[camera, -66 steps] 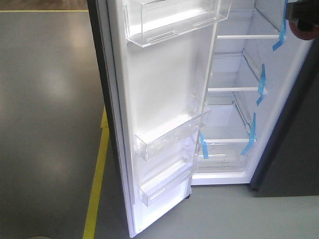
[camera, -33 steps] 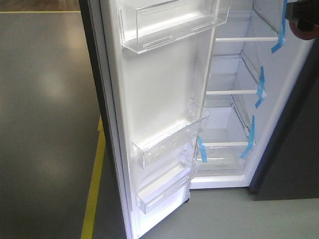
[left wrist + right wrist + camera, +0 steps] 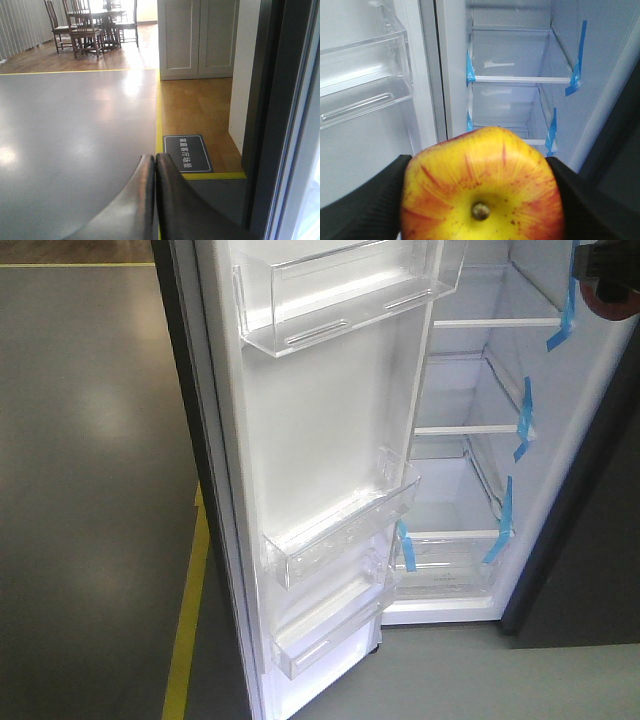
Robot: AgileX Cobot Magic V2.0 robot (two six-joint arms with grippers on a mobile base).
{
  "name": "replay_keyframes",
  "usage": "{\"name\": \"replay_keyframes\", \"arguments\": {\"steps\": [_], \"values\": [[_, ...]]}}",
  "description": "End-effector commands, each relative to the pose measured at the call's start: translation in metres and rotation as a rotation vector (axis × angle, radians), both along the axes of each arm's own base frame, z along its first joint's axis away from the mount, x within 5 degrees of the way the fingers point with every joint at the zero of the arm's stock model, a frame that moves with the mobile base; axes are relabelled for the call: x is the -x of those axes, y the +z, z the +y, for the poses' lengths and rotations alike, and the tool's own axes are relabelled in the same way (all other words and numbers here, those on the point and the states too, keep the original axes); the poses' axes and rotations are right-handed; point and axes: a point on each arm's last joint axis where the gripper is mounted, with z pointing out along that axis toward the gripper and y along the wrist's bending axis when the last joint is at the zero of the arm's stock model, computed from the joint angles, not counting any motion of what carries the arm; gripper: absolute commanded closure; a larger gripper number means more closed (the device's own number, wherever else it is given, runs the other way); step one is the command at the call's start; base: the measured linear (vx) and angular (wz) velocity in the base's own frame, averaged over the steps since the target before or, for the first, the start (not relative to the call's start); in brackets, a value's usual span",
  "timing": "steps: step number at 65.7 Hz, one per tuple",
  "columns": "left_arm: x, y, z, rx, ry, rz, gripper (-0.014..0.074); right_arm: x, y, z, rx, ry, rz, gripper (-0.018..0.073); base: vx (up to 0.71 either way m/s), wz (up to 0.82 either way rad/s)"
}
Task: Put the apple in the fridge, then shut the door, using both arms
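A red and yellow apple (image 3: 482,185) fills the lower right wrist view, stem dimple facing the camera, with my right gripper (image 3: 480,192) shut on its two sides. It hangs in front of the open fridge (image 3: 520,79), whose white inside has glass shelves and blue tape strips. In the front view, gripper and apple (image 3: 612,300) show at the top right corner. The door (image 3: 330,430) stands wide open, its white lining and clear bins facing me. My left gripper (image 3: 154,160) is shut on nothing, beside the door's dark outer edge (image 3: 272,100).
A yellow floor line (image 3: 185,640) runs left of the door. The left wrist view shows a white cabinet (image 3: 197,37), a dark floor mat with writing (image 3: 187,152), and a table with chairs (image 3: 85,25) far back. The fridge's other dark door (image 3: 590,540) is at right.
In the front view the door and fridge have slid a little leftward and look slightly nearer. The gripper with the apple keeps its place at the top right.
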Motion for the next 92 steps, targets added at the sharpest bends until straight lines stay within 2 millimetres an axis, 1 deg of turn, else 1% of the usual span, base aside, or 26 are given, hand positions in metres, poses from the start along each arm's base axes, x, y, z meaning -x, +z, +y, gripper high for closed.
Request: {"name": "replay_keyframes", "arguments": {"steps": [1, 92], "values": [[0.0013, 0.0133, 0.0, -0.002, 0.001, -0.102, 0.0602, 0.0091, 0.0252, -0.0004, 0.004, 0.008, -0.14, 0.0391, 0.03, 0.0], [0.0013, 0.0133, 0.0, -0.002, 0.001, -0.102, 0.0602, 0.0091, 0.0252, -0.0004, 0.004, 0.008, -0.14, 0.0391, 0.05, 0.01]]}}
